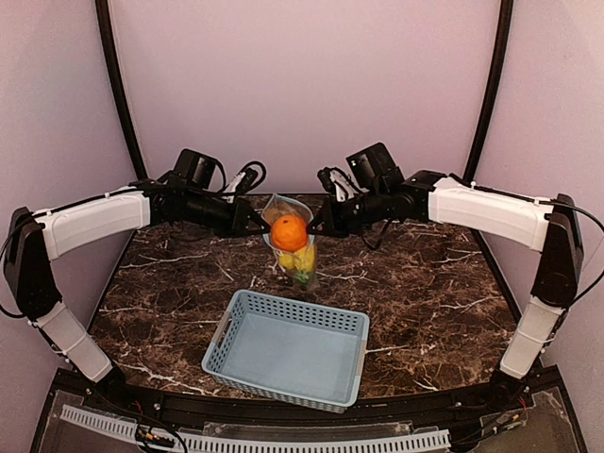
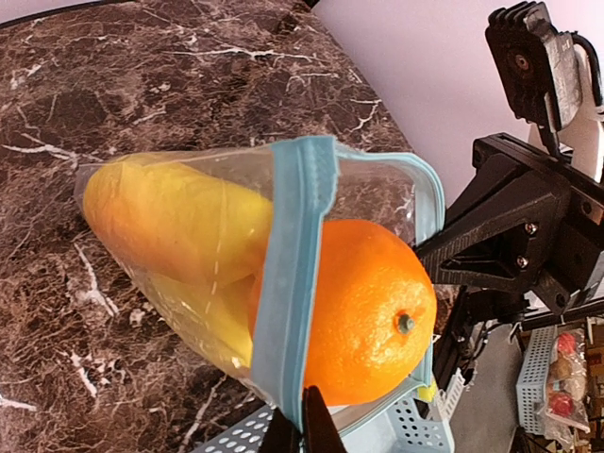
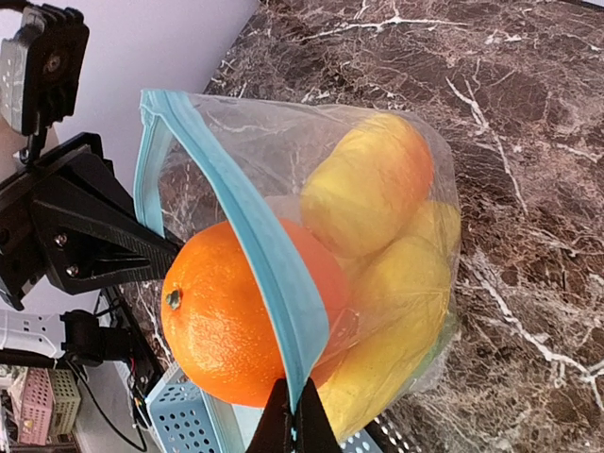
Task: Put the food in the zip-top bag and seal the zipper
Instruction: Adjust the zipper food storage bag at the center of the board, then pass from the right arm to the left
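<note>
Left pincer and right pincer clamp the zipper; orange juts out

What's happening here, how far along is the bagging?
Both arms hold the zip-top bag by its mouth: the left jaws and the right jaws are each pinched shut on the zipper strip, on opposite sides. The yellow fruits are inside. The orange sits wedged in the open mouth, roughly half out, so the bag is not sealed. The blue basket sits on the table nearer the arm bases.
</note>
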Action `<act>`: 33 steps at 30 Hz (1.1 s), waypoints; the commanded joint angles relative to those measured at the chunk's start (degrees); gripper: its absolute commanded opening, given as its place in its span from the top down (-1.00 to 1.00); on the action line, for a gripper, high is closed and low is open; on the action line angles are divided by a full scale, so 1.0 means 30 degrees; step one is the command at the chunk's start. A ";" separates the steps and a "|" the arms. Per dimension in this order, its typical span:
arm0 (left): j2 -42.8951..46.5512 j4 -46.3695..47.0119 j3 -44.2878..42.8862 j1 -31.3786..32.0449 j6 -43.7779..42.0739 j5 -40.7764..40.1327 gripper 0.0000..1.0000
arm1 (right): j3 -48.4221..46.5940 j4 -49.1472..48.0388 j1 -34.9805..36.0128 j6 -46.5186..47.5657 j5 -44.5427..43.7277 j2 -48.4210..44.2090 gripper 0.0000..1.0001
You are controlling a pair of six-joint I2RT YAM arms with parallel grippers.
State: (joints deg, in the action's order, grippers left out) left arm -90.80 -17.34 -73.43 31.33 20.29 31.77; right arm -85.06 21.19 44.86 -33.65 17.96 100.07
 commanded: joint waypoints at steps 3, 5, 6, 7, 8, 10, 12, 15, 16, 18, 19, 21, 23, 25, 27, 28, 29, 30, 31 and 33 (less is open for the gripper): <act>0.0204 0.0272 -0.0589 0.0183 0.1536 0.2951 0.85 | -0.1694 0.4642 -0.0833 0.2933 0.1880 0.0070 1.00; 0.0235 0.0324 -0.0234 0.0215 0.1579 0.3334 0.71 | -0.1620 0.4859 -0.1122 0.3525 0.3073 0.0279 1.00; 0.0238 0.0314 -0.0067 0.0219 0.1525 0.3418 0.65 | -0.1641 0.4948 -0.1195 0.3864 0.3508 0.0422 1.00; 0.0224 0.0291 0.0228 0.0205 0.1452 0.3547 0.53 | -0.1717 0.5036 -0.1226 0.4233 0.3892 0.0572 1.00; 0.0202 0.0139 0.0355 0.0202 0.1266 0.3627 0.49 | -0.1748 0.5087 -0.1255 0.4568 0.4170 0.0759 1.00; 0.0183 -0.0267 0.0649 0.0218 0.0732 0.3668 0.35 | -0.1868 0.5048 -0.1381 0.5323 0.4889 0.1151 1.00; 0.0217 -0.1226 0.0447 0.0198 -0.0305 0.2612 0.17 | -0.2072 0.4981 -0.1605 0.5977 0.5905 0.1603 1.00; 0.0322 -0.2715 -0.0165 0.0219 -0.2201 0.0539 -0.20 | -0.2463 0.4949 -0.2281 0.6723 0.7838 0.2445 1.00; 0.0325 -0.3279 -0.0485 0.0220 -0.3031 -0.0410 -0.26 | -0.2581 0.4948 -0.2512 0.6908 0.8487 0.2733 1.00; 0.0257 -0.3749 -0.0749 0.0220 -0.4006 -0.0982 -0.47 | -0.2777 0.4936 -0.2860 0.7109 0.9287 0.3143 1.00; 0.0134 -0.3803 -0.0778 0.0235 -0.4155 -0.0952 -0.52 | -0.2855 0.4947 -0.2943 0.7202 0.9485 0.3307 1.00; -0.0115 -0.3818 -0.0844 0.0499 -0.4646 -0.0636 -0.61 | -0.2878 0.4957 -0.3036 0.7389 0.9865 0.3542 1.00; -0.0450 -0.3754 -0.0859 0.0900 -0.5160 -0.0952 -0.68 | -0.2853 0.4934 -0.3047 0.7527 1.0176 0.3585 1.00; -0.1015 -0.3946 -0.1123 0.1166 -0.5564 -0.1588 -0.74 | -0.2852 0.4919 -0.3037 0.7632 1.0299 0.3543 1.00; -0.1694 -0.4070 -0.1414 0.1210 -0.5677 -0.1643 -0.77 | -0.2823 0.4948 -0.3058 0.7747 1.0360 0.3478 1.00; -0.2156 -0.4081 -0.1492 0.1213 -0.5650 -0.1517 -0.77 | -0.2798 0.4963 -0.3066 0.7780 1.0410 0.3448 1.00; -0.2379 -0.3994 -0.1659 0.1267 -0.5570 -0.1254 -0.77 | -0.2791 0.4939 -0.3060 0.7809 1.0482 0.3441 1.00; -0.2781 -0.3970 -0.1761 0.1315 -0.5538 -0.1176 -0.78 | -0.2765 0.4922 -0.3059 0.7839 1.0553 0.3462 1.00; -0.2956 -0.3929 -0.1983 0.1417 -0.5506 -0.1058 -0.78 | -0.2762 0.4934 -0.3059 0.7846 1.0606 0.3494 1.00; -0.3361 -0.3888 -0.2272 0.1582 -0.5516 -0.1082 -0.79 | -0.2745 0.4927 -0.3079 0.7862 1.0701 0.3567 1.00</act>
State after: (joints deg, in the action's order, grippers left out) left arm -99.44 -27.07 -77.78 35.35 5.13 28.62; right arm -92.03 36.97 35.55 -11.22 47.16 110.30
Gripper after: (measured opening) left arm 0.890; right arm 0.006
